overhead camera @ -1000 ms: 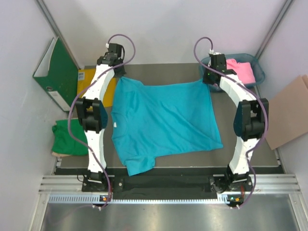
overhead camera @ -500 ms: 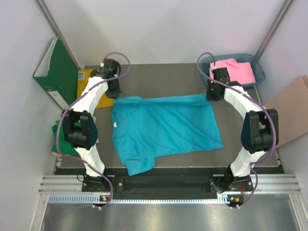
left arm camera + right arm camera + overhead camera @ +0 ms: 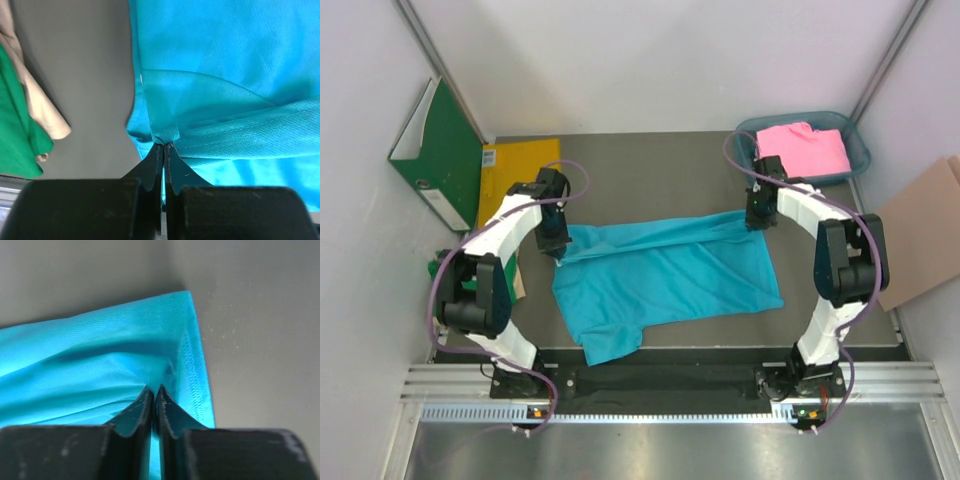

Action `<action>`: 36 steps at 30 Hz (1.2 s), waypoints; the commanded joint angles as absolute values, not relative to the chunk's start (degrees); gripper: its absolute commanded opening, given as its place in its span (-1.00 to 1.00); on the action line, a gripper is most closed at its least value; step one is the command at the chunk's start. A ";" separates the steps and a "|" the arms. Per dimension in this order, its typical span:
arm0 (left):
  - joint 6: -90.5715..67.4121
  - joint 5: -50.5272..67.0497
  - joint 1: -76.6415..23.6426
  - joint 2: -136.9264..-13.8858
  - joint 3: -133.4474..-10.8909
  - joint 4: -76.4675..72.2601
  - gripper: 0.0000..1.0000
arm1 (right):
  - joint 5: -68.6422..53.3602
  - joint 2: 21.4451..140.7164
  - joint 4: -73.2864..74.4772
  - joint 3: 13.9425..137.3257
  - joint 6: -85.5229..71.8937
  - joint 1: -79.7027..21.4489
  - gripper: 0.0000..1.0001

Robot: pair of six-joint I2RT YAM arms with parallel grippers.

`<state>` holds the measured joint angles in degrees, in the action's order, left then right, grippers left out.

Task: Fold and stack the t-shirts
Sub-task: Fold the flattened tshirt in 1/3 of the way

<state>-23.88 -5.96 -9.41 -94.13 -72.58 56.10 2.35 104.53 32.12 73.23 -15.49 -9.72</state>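
Two grippers have swung back toward the near edge together: the left gripper (image 3: 163,146) and the right gripper (image 3: 152,389) each stay pinched shut on a far corner of the turquoise t-shirt (image 3: 670,275). They are dragging its far hem over the body lying flat mid-table (image 3: 650,180). That looks like the first fold, only a narrow strip laid over, with the pink t-shirt (image 3: 805,150) untouched in its bin (image 3: 860,150).

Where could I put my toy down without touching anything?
The bare table at the back, between the yellow envelope and the bin, beyond the blue shirt. A thin strip runs along the shirt's near edge. The left edge is crowded: green shirt, binder and left arm.
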 commanded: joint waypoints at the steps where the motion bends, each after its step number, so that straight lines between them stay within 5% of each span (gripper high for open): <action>1: -24.17 -5.71 -10.98 -90.18 -70.14 57.48 -1.00 | 5.01 107.57 33.48 76.90 -16.00 -10.20 -0.79; 4: -24.52 -6.50 -12.91 -89.39 -67.60 58.18 -1.00 | 5.01 110.21 35.94 78.04 -16.43 -10.46 -0.18; 6: -24.70 -6.33 -13.71 -89.30 -66.28 59.67 -1.00 | 6.50 110.22 37.00 77.87 -16.79 -10.81 0.55; 7: -24.70 -5.72 -14.32 -89.38 -64.79 60.46 -0.84 | 6.94 109.69 37.09 77.35 -16.87 -11.07 0.83; 8: -24.44 -5.02 -14.59 -89.56 -64.17 61.34 -0.37 | 7.29 108.21 37.00 77.00 -16.87 -11.34 0.99; 10: -24.08 -4.65 -15.81 -88.78 -62.76 62.57 0.35 | 7.29 106.53 36.91 76.12 -16.70 -11.43 0.99; 11: -24.08 -5.70 -16.34 -87.90 -62.49 62.32 0.97 | 7.47 104.61 37.00 75.85 -16.79 -11.43 0.99; 14: -23.12 -5.72 -16.96 -84.03 -63.01 58.72 0.98 | 7.91 101.70 36.39 74.97 -16.88 -11.43 0.99; 21: -20.74 -1.86 -17.14 -91.13 -67.76 50.02 0.96 | 9.05 100.19 36.30 76.02 -18.02 -11.43 0.99; 28: -18.02 5.44 -18.45 -103.70 -71.71 43.69 0.65 | 8.88 100.99 36.91 77.52 -18.54 -11.42 0.99; 30: -17.67 6.41 -18.81 -105.46 -71.89 42.46 0.38 | 8.88 100.55 37.09 77.61 -18.63 -11.42 0.99; 31: -17.67 6.76 -19.16 -105.82 -72.07 41.84 -0.14 | 8.96 100.37 37.09 77.61 -18.55 -11.43 0.99; 34: -17.58 6.94 -19.86 -106.96 -73.29 43.05 -1.00 | 9.05 100.11 37.44 77.52 -18.63 -11.43 0.99; 36: -17.49 6.42 -20.30 -105.92 -73.74 43.85 -1.00 | 9.05 99.67 37.44 77.26 -18.89 -11.43 0.98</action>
